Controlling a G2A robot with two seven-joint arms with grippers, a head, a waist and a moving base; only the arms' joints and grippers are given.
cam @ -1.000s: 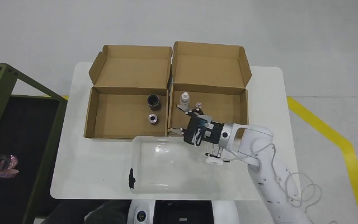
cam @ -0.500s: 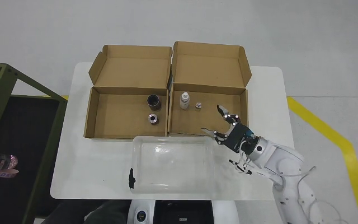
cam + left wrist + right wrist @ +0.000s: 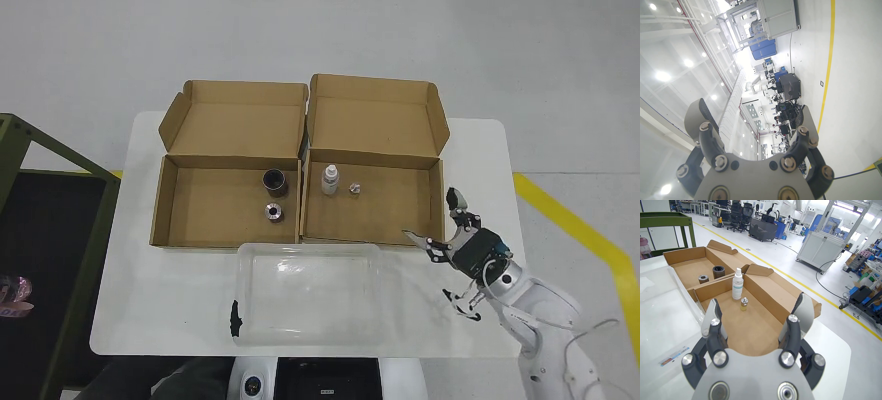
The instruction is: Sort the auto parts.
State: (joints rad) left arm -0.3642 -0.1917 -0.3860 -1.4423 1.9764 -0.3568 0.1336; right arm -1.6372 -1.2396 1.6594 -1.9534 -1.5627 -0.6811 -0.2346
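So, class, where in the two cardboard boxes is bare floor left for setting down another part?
Left box: between its left wall and the two dark cylinders. Right box: between the small fitting and its right wall. Crowded where the boxes meet, around the spray bottle.

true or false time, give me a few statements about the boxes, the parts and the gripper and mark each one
1. The spray bottle stands upright in the right box. True.
2. The right gripper holds the brass fitting. False: it is open and empty; the fitting sits beside the bottle.
3. The left box holds a dark sleeve and a metal ring. True.
4. Both boxes are closed. False: both are open.
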